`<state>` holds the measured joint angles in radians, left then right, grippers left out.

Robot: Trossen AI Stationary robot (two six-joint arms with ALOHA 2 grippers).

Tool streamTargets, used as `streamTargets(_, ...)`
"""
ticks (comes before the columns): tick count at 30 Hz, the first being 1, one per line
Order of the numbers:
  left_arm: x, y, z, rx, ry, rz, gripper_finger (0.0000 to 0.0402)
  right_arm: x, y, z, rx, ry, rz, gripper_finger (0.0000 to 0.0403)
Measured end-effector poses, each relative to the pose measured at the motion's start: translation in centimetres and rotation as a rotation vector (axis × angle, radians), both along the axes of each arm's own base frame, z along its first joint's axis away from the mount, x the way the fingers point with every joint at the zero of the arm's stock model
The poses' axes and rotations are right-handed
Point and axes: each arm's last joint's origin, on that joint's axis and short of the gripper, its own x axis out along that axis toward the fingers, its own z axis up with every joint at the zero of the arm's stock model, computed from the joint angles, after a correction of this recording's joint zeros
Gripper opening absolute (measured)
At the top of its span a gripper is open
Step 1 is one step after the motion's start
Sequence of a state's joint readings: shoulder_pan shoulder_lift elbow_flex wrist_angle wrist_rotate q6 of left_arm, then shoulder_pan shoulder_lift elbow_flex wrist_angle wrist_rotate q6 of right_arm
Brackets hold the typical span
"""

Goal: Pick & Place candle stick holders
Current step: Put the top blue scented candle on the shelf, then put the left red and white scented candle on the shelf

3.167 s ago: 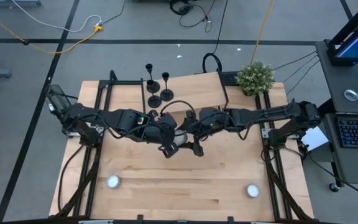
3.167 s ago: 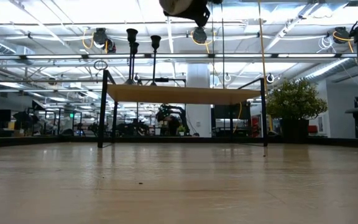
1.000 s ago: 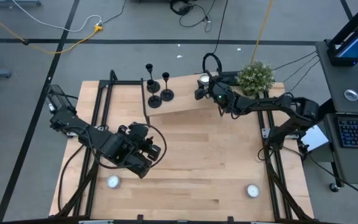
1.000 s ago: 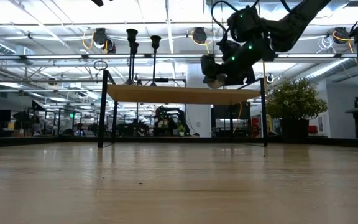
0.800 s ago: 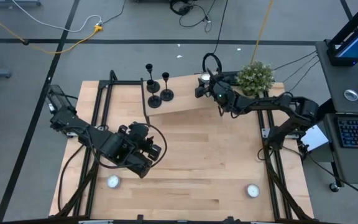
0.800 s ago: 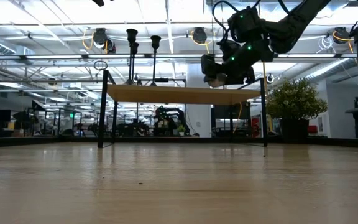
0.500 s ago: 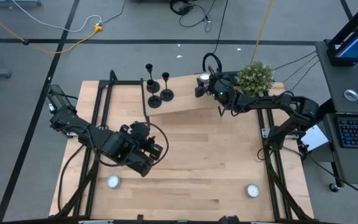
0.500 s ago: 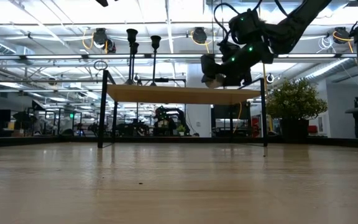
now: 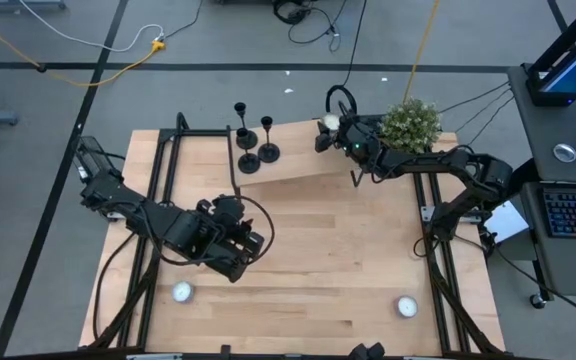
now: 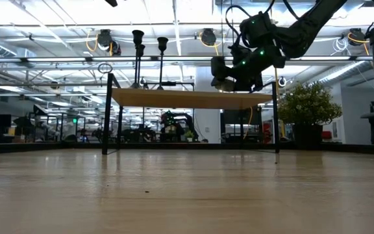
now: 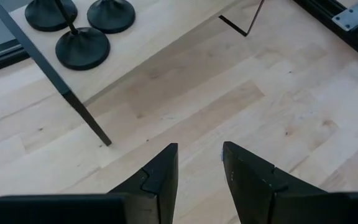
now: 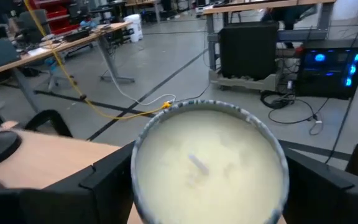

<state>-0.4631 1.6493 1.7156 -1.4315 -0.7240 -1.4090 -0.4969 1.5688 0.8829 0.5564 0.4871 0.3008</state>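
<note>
Candle stick holders: three black candle stick holders [image 9: 253,140] stand together at the left end of a small raised wooden shelf [image 9: 308,150] at the table's far side; in the left wrist view their round bases [image 11: 82,46] sit close beside each other, and in the low view the stems and cups [image 10: 137,34] rise above the shelf top.
Right gripper: the right gripper [image 9: 328,130] is over the right end of the shelf, near the potted plant [image 9: 410,123], its fingers clamped on a small round tealight candle [image 12: 207,163] with a silver rim.
Left gripper: the left gripper [image 9: 248,245] hangs over the bare middle of the table, fingers [image 11: 160,177] a little apart with nothing between them.
Change: since a second ago the right gripper has edged slightly toward the shelf's far edge with the candle; the left arm has barely shifted; the holders have not moved.
Surface: a light wooden table [image 9: 348,280] on a black frame; two more tealights lie near the front, one left [image 9: 182,292], one right [image 9: 406,306].
Room: grey floor with a yellow cable [image 9: 88,70], a keyboard [image 9: 573,212] on a side desk, and ceiling lights with desks beyond in the low view.
</note>
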Motion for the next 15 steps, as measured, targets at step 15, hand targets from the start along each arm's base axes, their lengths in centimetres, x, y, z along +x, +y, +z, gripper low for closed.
streamTargets(15,-0.01,-0.04,-0.04,-0.010,0.014,-0.013,0.0131,0.13,0.22,-0.43,0.031,0.061,0.129,0.0332)
